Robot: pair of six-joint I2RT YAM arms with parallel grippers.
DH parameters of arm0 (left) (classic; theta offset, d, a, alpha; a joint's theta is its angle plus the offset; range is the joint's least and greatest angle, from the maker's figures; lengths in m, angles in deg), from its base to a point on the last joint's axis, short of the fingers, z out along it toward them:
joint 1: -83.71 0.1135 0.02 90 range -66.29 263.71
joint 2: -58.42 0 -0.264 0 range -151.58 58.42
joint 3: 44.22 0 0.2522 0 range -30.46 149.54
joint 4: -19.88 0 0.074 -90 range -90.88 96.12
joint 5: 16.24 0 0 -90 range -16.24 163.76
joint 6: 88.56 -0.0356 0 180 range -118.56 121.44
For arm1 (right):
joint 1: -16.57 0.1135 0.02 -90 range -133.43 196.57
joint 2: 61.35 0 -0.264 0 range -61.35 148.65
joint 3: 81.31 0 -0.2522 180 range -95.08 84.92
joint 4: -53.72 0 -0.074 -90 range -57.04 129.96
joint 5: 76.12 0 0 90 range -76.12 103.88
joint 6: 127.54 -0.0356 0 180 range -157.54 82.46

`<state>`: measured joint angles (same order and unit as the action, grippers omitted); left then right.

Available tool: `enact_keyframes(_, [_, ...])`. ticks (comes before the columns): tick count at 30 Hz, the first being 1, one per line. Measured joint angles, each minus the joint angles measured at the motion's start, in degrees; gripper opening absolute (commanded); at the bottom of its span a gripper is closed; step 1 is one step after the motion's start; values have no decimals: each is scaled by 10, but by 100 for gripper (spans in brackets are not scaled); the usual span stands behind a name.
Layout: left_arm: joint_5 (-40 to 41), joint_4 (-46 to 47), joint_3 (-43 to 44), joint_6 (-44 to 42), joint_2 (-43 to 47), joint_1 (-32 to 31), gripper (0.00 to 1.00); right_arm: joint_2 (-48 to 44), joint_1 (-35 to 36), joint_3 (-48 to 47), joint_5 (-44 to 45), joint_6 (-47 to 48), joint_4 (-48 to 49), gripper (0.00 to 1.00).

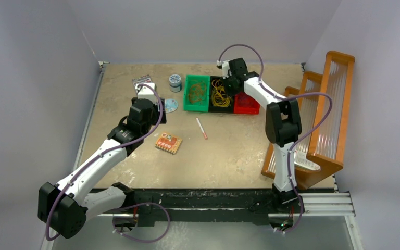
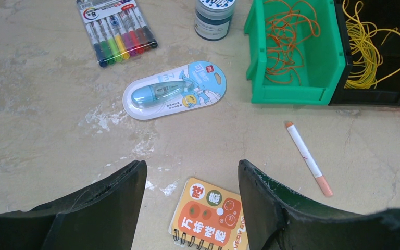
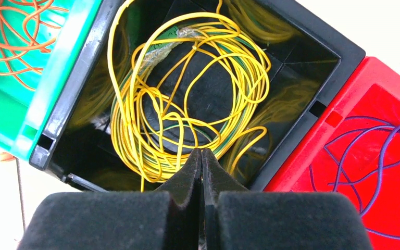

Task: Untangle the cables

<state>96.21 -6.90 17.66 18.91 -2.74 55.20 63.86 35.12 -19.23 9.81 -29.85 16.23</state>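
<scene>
Right fingers (image 3: 185,179), pressed together, hang over yellow cables (image 3: 187,94) in the black bin (image 3: 312,49); orange cables (image 3: 10,31) lie in the green bin (image 3: 57,78), purple cables (image 3: 364,156) in the red bin (image 3: 344,99), apparently colour-sorted. Left fingers (image 2: 109,208) gape, empty.

Here's the surface (image 2: 41,104), tan and scuffed with pale patches. Along the far side sit a marker pack (image 2: 117,28), a small jar (image 2: 214,18), then a green bin (image 2: 286,94), a black bin (image 2: 364,96) and a red bin (image 1: 250,109), touching in a row. Nearer lie a correction-tape pack (image 2: 174,91) (sealed on its card), a pen (image 2: 308,158) and an orange spiral notebook (image 2: 211,213).
</scene>
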Motion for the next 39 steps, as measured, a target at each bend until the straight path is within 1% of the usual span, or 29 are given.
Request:
enact_keyframes(2, [0,0,0,0,0,0,64,-2,1,6,2,-1,7,0])
enact_keyframes(4, [0,0,0,0,0,0,64,-8,2,16,7,-2,14,5])
enact_keyframes(6, [0,0,0,0,0,0,64,-23,2,34,16,-2,23,7])
enact_keyframes(11, [0,0,0,0,0,0,64,-83,2,70,32,-13,57,15])
enact_keyframes(14, [0,0,0,0,0,0,64,-116,2,75,38,-16,81,22])
enact_keyframes(17, [0,0,0,0,0,0,64,-140,2,82,48,-17,107,25])
enact_keyframes(23, [0,0,0,0,0,0,64,-151,3,105,48,-4,136,32])
enact_keyframes(27, [0,0,0,0,0,0,64,-151,8,120,15,9,134,31])
enact_keyframes(30, [0,0,0,0,-2,0,64,-150,17,129,-14,12,136,29])
enact_keyframes(34, [-3,0,0,1,-5,0,64,-150,28,141,-28,10,137,28])
enact_keyframes(36, [-4,0,0,1,-7,0,64,-150,32,147,-30,8,139,28])
enact_keyframes(39, [-7,0,0,5,-8,0,64,-158,33,175,-31,2,161,32])
